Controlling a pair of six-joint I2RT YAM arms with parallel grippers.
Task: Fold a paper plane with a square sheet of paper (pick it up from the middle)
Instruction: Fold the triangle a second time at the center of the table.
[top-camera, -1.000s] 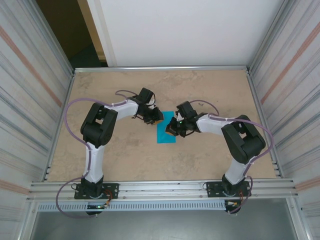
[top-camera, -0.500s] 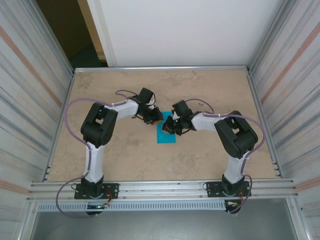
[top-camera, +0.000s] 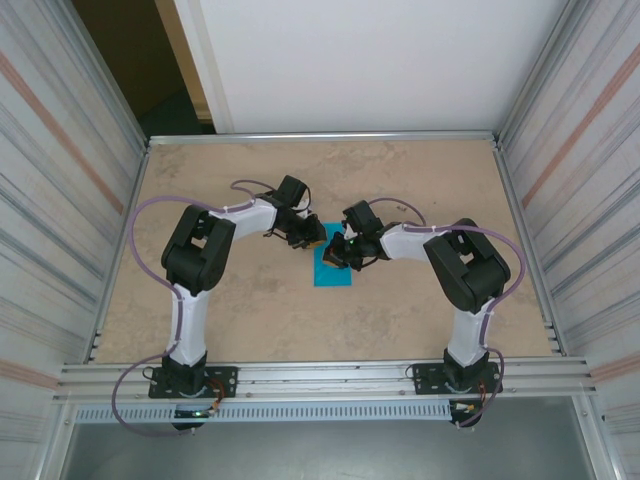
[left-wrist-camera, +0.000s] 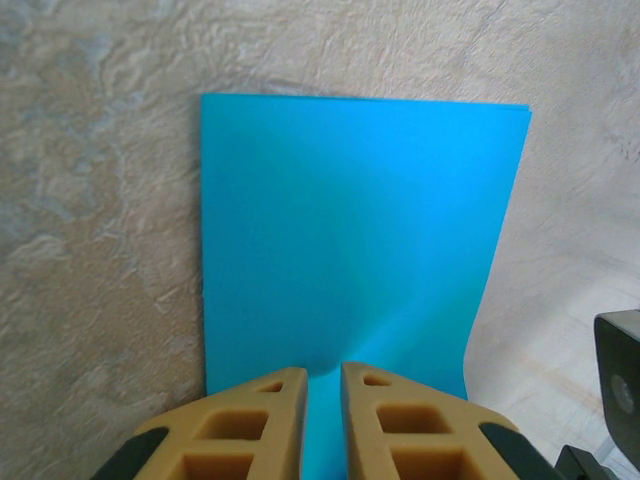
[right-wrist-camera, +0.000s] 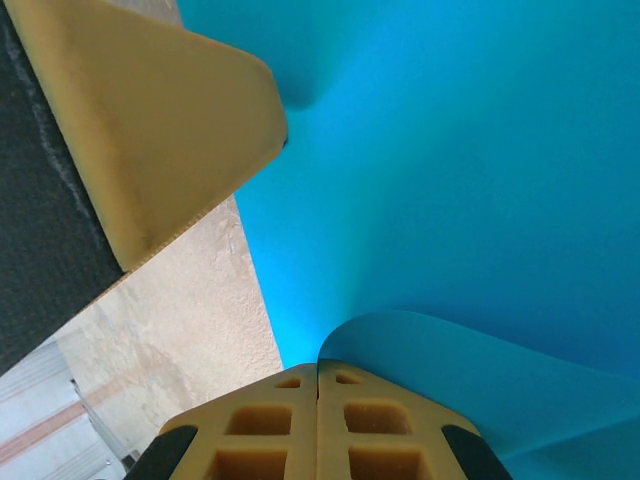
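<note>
Left pincer (left-wrist-camera: 322, 373) part open, right pincer (right-wrist-camera: 318, 366) nips paper (left-wrist-camera: 350, 230) (edge curled).

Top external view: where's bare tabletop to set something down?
Free: the far strip of beige tabletop along the back rail; the near strip along the front rail; the left margin beside the left arm. Crowded: centre, where left claw and right claw meet on the turquoise-blue paper sheet.
</note>
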